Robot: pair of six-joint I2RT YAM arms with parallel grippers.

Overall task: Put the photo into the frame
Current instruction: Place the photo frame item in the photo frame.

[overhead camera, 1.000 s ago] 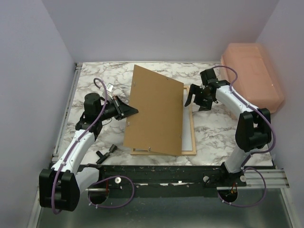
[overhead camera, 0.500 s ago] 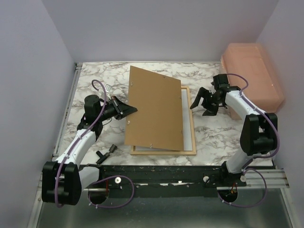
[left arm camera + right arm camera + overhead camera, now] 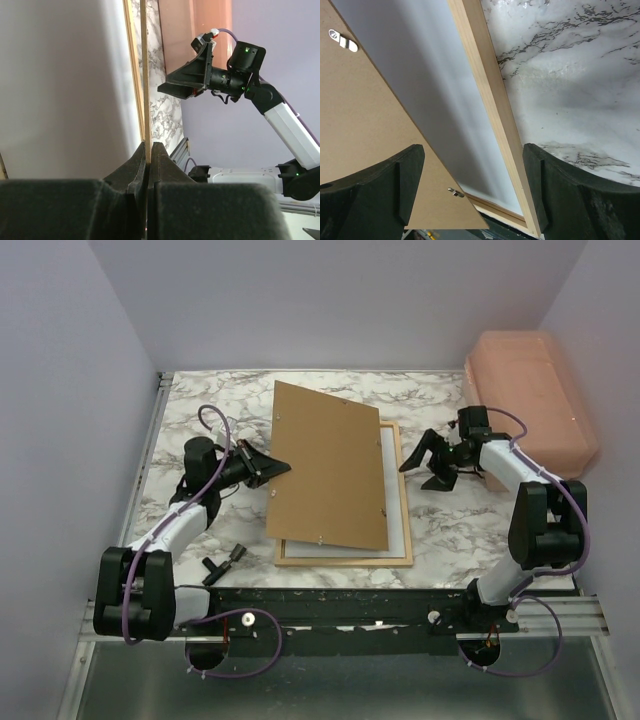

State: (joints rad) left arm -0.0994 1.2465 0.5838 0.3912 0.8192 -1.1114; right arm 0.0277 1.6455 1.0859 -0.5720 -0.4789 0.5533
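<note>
The frame (image 3: 345,561) lies flat mid-counter (image 3: 455,525) with the photo (image 3: 393,500) inside it, white side up. The left gripper (image 3: 272,472) has its jaws clamped on the left edge of the brown board (image 3: 325,470), which slants over the photo. The right gripper (image 3: 420,470) hangs just right of the frame, jaws wide apart, holding nothing.

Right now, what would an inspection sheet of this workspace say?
Surface: marble-patterned table.
Job's things: the frame lies flat at centre; the photo rests inside it, white side up; brown backing board tilted over both.
Clutter: small black part near the front left edge; pink bin at the far right.
Tools: left tool shut on the board's left edge; right tool open beside the frame, holding nothing.
Cables: purple cables loop along both arms.
Surroundings: plain walls on three sides.
</note>
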